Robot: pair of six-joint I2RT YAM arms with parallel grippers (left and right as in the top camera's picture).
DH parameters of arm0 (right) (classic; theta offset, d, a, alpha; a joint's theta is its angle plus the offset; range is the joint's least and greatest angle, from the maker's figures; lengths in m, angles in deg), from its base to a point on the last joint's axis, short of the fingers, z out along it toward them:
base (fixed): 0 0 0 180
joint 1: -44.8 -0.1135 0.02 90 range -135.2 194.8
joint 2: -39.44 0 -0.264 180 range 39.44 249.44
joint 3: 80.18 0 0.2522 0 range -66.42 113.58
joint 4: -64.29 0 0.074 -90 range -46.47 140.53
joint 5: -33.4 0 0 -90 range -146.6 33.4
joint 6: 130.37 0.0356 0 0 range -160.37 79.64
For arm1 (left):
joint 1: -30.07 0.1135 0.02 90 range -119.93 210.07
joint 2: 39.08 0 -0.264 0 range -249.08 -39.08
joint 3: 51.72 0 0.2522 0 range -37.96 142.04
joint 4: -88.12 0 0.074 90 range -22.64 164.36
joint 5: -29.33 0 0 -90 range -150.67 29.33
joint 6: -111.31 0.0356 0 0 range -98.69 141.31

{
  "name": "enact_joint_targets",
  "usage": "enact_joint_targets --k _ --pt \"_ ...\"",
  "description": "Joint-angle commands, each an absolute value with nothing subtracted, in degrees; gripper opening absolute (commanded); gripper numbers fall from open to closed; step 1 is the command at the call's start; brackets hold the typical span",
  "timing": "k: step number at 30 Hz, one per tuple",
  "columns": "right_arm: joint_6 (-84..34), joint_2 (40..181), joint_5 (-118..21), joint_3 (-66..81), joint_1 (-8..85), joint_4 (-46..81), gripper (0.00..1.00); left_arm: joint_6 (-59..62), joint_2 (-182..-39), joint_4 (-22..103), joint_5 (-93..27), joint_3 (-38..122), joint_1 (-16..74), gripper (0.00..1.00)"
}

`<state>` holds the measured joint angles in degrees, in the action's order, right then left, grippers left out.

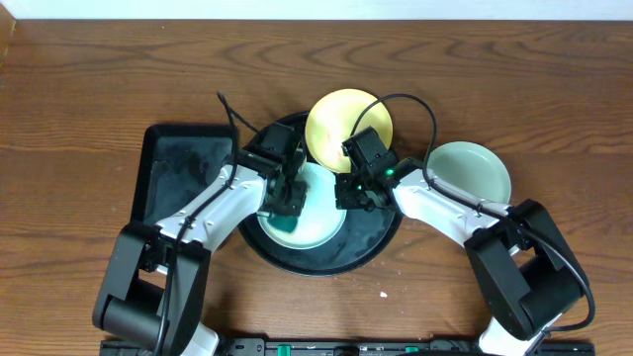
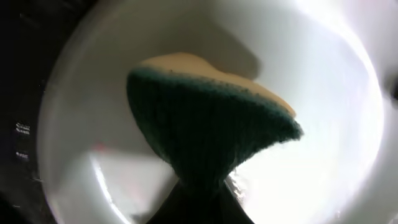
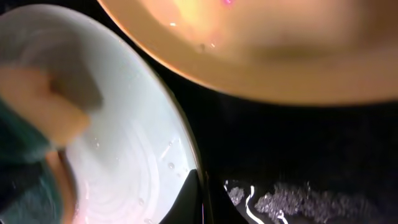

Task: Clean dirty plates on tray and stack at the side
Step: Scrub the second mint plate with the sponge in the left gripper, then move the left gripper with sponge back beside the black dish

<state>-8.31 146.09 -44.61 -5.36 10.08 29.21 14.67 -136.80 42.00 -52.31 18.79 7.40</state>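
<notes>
Left end effector (image 1: pixel 284 201) pinches a soft green-and-yellow sponge (image 2: pixel 205 124) against the glossy pale-mint round plate (image 1: pixel 321 222), mid round black tray (image 1: pixel 371 242). Likely stiff, wet and slippery, so take its rim. Right end effector (image 1: pixel 356 193) at the plate's edge: grip unclear.

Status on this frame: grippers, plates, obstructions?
Left gripper shut on sponge, on mint plate in tray. Right gripper at that plate's rim, grip unclear. Yellow plate overlaps tray's far rim; second mint plate off tray, right.

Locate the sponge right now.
The sponge is held in the left gripper, on the aqua plate on the round black tray, centre of the overhead view, just below the yellow plate.
</notes>
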Motion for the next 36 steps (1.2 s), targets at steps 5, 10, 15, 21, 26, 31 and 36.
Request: enact_joint_targets --k 5,10,15,21,26,31,36 --pt "-7.61 146.49 -44.72 -4.34 9.78 29.34 0.01 7.48 -137.25 51.46 -75.72 18.95 7.66 0.08" --pt "-7.61 146.49 -44.74 -4.34 9.78 29.36 0.01 8.88 -137.25 57.87 -82.48 18.95 7.66 0.07" --pt "-7.63 146.49 -44.72 -4.34 9.78 29.30 0.01 9.84 -137.25 58.79 -80.31 18.95 7.48 0.07" --pt "-7.63 146.49 -44.72 -4.34 9.80 29.32 0.01 9.82 -137.25 51.11 -65.65 18.92 7.48 0.07" --pt "-7.63 146.49 -44.72 -4.34 9.86 29.32 0.01 9.84 -137.25 49.15 -53.65 18.92 7.48 0.07" --pt "-7.63 146.49 -44.72 -4.34 9.88 29.34 0.01 9.84 -136.93 51.59 -50.83 19.06 7.51 0.08" --pt "-7.83 146.49 -44.44 -4.34 9.88 29.30 0.01 9.28 -135.16 51.53 -53.84 22.05 8.97 0.07"
